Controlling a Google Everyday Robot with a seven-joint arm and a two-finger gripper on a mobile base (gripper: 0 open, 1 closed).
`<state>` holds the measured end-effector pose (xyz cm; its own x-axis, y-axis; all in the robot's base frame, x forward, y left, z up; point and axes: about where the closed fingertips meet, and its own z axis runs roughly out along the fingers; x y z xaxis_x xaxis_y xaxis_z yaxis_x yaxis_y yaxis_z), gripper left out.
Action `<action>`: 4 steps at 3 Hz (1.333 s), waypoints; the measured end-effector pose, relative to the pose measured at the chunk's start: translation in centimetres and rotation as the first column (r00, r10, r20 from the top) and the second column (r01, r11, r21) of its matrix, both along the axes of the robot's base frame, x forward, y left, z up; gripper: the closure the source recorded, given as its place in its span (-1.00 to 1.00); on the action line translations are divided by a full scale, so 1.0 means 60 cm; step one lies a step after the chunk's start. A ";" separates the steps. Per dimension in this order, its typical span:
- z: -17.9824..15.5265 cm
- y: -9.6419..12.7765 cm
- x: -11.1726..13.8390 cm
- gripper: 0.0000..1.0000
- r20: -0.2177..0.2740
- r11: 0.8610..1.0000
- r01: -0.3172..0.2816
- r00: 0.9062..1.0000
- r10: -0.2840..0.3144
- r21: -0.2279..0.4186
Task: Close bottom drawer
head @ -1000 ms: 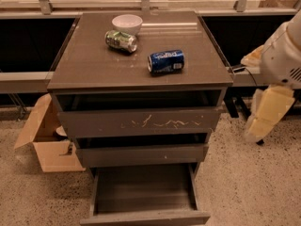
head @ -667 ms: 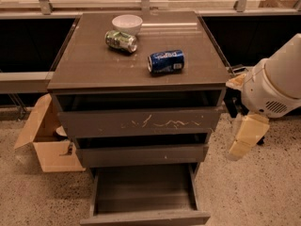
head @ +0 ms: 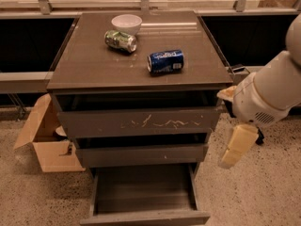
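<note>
The bottom drawer (head: 143, 216) of the grey-brown cabinet stands pulled far out, showing its flat grey tray (head: 143, 186) and a plain front panel at the frame's lower edge. Above it are a middle drawer front (head: 141, 154) with a tiny white speck and a top drawer front (head: 138, 122) with white scratches. My gripper (head: 237, 147) hangs to the right of the cabinet, level with the middle drawer, pointing down and apart from the open drawer. My white arm (head: 270, 93) reaches in from the right.
On the cabinet top (head: 84, 65) lie a blue can (head: 165, 61) and a green can (head: 121, 40) on their sides, with a white bowl (head: 126, 22) behind. An open cardboard box (head: 44, 138) sits on the speckled floor at the left. A dark railing runs behind.
My arm and gripper have moved left and down, from beside the cabinet top toward the cabinet's lower right side. The drawers and the cans have not moved.
</note>
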<state>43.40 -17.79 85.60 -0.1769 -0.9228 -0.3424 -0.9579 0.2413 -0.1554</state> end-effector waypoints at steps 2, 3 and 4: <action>-0.230 0.093 -0.036 -1.00 -0.122 0.981 -0.181 0.974 0.188 0.066; -0.347 0.139 -0.060 -1.00 -0.171 0.960 -0.213 0.955 0.245 0.183; -0.355 0.141 -0.061 -1.00 -0.175 0.958 -0.217 0.953 0.249 0.186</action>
